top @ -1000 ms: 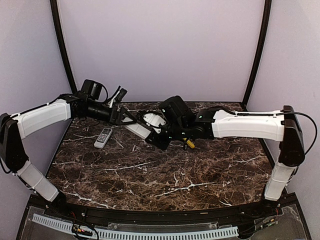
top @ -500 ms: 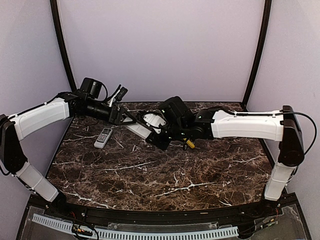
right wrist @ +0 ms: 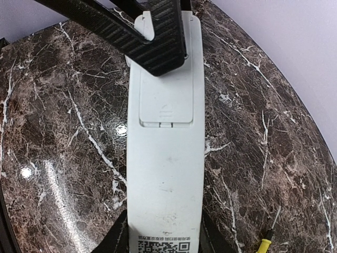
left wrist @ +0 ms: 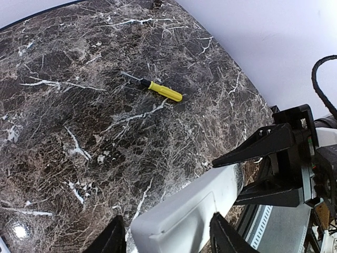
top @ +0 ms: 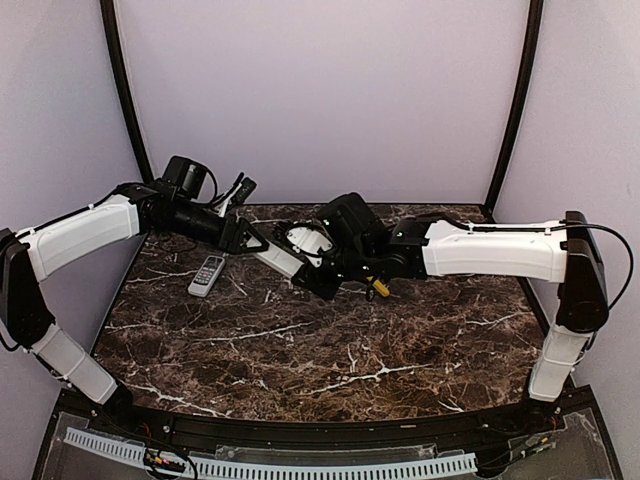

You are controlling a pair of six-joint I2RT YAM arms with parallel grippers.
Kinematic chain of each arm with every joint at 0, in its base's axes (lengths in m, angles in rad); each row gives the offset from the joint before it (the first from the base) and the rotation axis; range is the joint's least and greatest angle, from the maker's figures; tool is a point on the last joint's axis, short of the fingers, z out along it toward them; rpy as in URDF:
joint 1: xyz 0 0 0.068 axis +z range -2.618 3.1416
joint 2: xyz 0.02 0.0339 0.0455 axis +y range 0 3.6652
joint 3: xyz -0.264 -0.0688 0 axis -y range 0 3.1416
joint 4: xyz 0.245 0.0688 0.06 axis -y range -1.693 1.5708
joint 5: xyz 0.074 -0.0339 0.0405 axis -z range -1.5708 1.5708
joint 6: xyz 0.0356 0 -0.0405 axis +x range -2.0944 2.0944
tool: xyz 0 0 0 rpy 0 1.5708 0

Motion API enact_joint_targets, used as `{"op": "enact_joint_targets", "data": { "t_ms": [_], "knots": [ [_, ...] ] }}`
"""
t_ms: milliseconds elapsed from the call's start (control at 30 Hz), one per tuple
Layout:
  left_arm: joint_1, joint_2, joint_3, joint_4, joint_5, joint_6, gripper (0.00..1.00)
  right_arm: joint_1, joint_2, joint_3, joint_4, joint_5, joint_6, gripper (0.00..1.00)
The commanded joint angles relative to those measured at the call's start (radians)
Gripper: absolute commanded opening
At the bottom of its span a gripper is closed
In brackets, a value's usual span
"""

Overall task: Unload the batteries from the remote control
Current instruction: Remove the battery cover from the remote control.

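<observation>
Closing now on the far end of the remote (right wrist: 164, 174) with the left tool (left wrist: 168, 234), clearly narrower than a second ago; hardly any other shift in either arm. No sight of the batteries: presumably inside, behind the cover (right wrist: 166, 97), shut and flush on the upturned back. Means nothing unloaded yet, only a second hold being set up, probably to steady the remote or work the cover off.

Flanks the remote on both sides with the left fingers (left wrist: 224, 237) in the left wrist view, and lays a ribbed pad at or just past the cover's far edge in the right wrist view. Cannot tell whether pressed firm or a hair short of contact. Risks blocking the cover's slide if clamped onto it.

Pinches the near end in the right tool (right wrist: 164, 241), as before, carrying the remote clear above the table (top: 330, 370). Leaves the screwdriver (left wrist: 164, 91) lying on the table, well apart from the left tool, and a small grey remote (top: 207, 275) near the left edge, untouched.
</observation>
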Motion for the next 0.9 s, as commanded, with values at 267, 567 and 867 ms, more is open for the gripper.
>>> {"op": "enact_joint_targets", "data": {
  "t_ms": [267,567,867],
  "knots": [
    [-0.004,-0.025,0.026,-0.03,-0.102,0.009,0.47,0.008,-0.006,0.022,0.015,0.012,-0.002,0.0],
    [-0.002,-0.036,0.022,-0.026,-0.114,0.008,0.34,0.008,-0.008,0.021,0.013,0.017,-0.001,0.0],
    [-0.003,-0.037,0.023,-0.026,-0.106,0.005,0.22,0.007,-0.008,0.017,0.013,0.04,0.0,0.0]
  ]
}}
